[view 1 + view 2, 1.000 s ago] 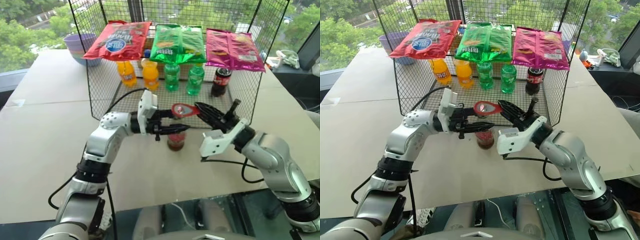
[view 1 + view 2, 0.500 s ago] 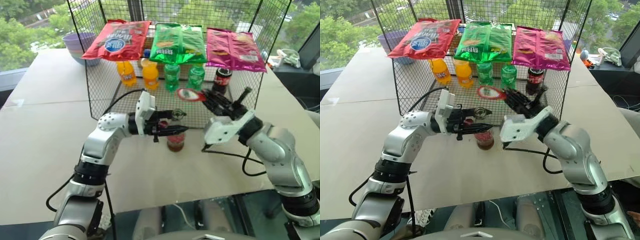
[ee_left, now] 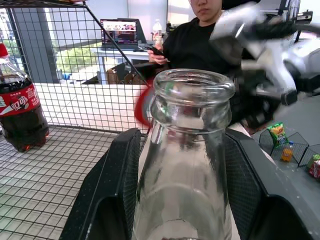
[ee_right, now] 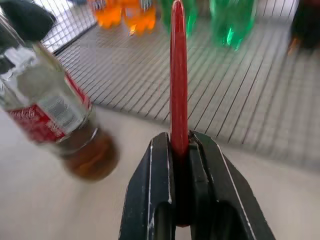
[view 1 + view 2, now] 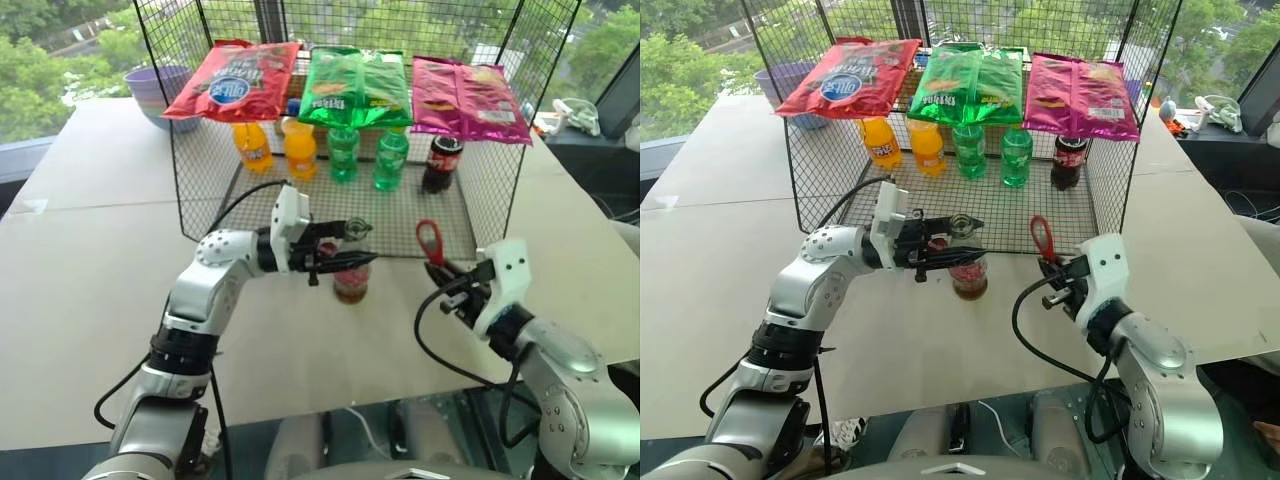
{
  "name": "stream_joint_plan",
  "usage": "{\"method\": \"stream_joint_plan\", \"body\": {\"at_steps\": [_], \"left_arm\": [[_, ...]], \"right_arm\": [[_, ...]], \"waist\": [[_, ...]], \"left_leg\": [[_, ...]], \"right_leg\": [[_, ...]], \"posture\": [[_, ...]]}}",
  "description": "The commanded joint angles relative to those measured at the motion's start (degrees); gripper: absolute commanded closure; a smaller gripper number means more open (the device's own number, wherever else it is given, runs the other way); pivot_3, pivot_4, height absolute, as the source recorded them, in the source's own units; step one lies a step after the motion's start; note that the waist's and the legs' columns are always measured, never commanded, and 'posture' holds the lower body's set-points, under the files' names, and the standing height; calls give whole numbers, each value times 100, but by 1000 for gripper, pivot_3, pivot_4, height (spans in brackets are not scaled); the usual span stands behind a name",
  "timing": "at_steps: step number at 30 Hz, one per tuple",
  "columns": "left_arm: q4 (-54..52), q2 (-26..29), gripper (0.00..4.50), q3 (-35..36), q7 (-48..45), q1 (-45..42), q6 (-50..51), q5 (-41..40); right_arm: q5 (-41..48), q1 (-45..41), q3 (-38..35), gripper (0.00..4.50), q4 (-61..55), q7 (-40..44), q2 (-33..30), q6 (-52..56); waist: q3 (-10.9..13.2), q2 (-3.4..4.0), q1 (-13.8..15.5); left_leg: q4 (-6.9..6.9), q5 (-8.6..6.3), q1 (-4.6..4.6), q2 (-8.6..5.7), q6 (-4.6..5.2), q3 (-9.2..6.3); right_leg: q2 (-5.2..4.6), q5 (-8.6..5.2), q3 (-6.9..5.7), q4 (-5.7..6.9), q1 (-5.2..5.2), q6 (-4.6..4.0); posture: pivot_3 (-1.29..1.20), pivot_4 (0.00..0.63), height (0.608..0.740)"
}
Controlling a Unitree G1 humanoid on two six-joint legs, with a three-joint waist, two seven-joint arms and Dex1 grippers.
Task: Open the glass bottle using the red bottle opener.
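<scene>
Two grippers are busy here, and the main step looks already done. The left gripper [image 5: 335,258] has its fingers closed around the neck of the glass bottle [image 5: 351,278], which stands on the table [image 5: 90,250] just in front of the open front side of the wire cage [image 5: 200,180], about in the middle of the table's width. In the left wrist view the mouth of the bottle is bare, with no metal cap on it, so I judge the bottle is open; where the cap went I cannot tell.

The right gripper [image 5: 447,281] is clamped tight on the handle of the red bottle opener [image 5: 430,240]. The opener stands upright with its ring head on top, well apart from the bottle, held in the air to its right, just in front of the cage.

What seems left is small: to put the opener down and to let the bottle go.
</scene>
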Motion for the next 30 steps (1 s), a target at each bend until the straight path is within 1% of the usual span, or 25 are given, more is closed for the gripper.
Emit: {"method": "stream_joint_plan", "body": {"at_steps": [1, 6, 11, 15, 17, 19, 20, 21, 22, 23, 26, 28, 30], "left_arm": [[81, -17, 2618, -55, 231, 131, -36, 244], [12, -36, 2618, -54, 337, 162, -53, 223], [17, -15, 2618, -42, 358, 173, -71, 226], [18, -11, 2618, -44, 366, 169, -86, 236], [22, 0, 2618, -43, 359, 172, -96, 239], [23, 4, 2618, -44, 358, 173, -100, 240], [20, 2, 2618, -47, 361, 174, -102, 242], [6, 6, 2618, -44, 364, 182, -98, 237], [-4, 8, 2618, -41, 369, 189, -96, 234], [-13, 9, 2618, -35, 380, 197, -93, 232], [-41, 14, 2618, -23, 397, 222, -52, 200], [-68, 24, 2618, -14, 400, 239, -22, 172], [-115, 44, 2618, 1, 382, 255, 40, 115]], "right_arm": [[434, -293, -466, 4500, 23, -62, 61, 1126], [671, -473, -577, 4500, 312, -267, -88, 1534], [853, -371, -437, 4500, 490, -441, -238, 1493], [915, -263, -364, 2701, 660, -584, -478, 1141], [958, -283, -476, 1878, 656, -660, -508, 1029], [1000, -217, -390, 1164, 600, -653, -779, 799], [897, -83, -119, 606, 532, -622, -1201, 426], [802, 42, 132, 196, 454, -589, -1590, 64], [778, 134, 293, 87, 373, -546, -1877, -220], [813, 200, 395, 87, 276, -481, -2096, -452], [824, 265, 565, 87, 120, -457, -2485, -1121], [794, 287, 666, 87, 107, -480, -2645, -1446], [824, 256, 734, 87, 115, -545, -2674, -1643]], "waist": [[0, 1, -7], [5, 8, -10], [5, 8, -16], [5, 8, -16], [5, 8, -17], [7, 11, -21], [8, 12, -17], [8, 13, -15], [9, 13, -14], [10, 15, -16], [10, 14, -28], [10, 14, -21], [10, 13, -16]], "left_leg": [[-1, 0, -1, -4, 0, 0], [-6, 0, -4, -6, 0, -4], [-9, 0, -11, -9, 0, -4], [-9, 0, -11, -11, 0, -4], [-9, 0, -12, -14, 0, -4], [-10, 0, -12, -14, 0, -4], [-10, 0, -12, -14, 0, -5], [-10, 0, -14, -15, 0, -6], [-11, -1, -15, -21, 0, -7], [-13, -1, -16, -27, 1, -8], [-15, -1, -17, -28, 2, -11], [-15, -1, -16, -26, 2, -13], [-14, -1, -17, -25, 2, -16]], "right_leg": [[-4, 0, -1, -3, 0, 0], [-7, 0, -6, -7, -9, 0], [-7, 0, -6, -11, -10, 0], [-8, -1, -6, -12, -10, 1], [-11, -1, -6, -12, -10, 2], [-11, -1, -6, -12, -11, 2], [-11, -2, -7, -13, -10, 3], [-12, -2, -8, -14, -10, 3], [-18, -2, -9, -15, -11, 3], [-25, -3, -12, -17, -11, 4], [-23, -15, -13, -19, -11, 25], [-16, -16, -13, -19, -11, 27], [-15, -17, -16, -19, -11, 27]], "posture": [[0, 150, 740], [0, 150, 740], [0, 150, 740], [0, 150, 740], [0, 150, 740], [0, 150, 740], [0, 150, 740], [0, 150, 740], [0, 150, 740], [0, 150, 740], [0, 150, 740], [0, 150, 740], [0, 150, 740]]}}
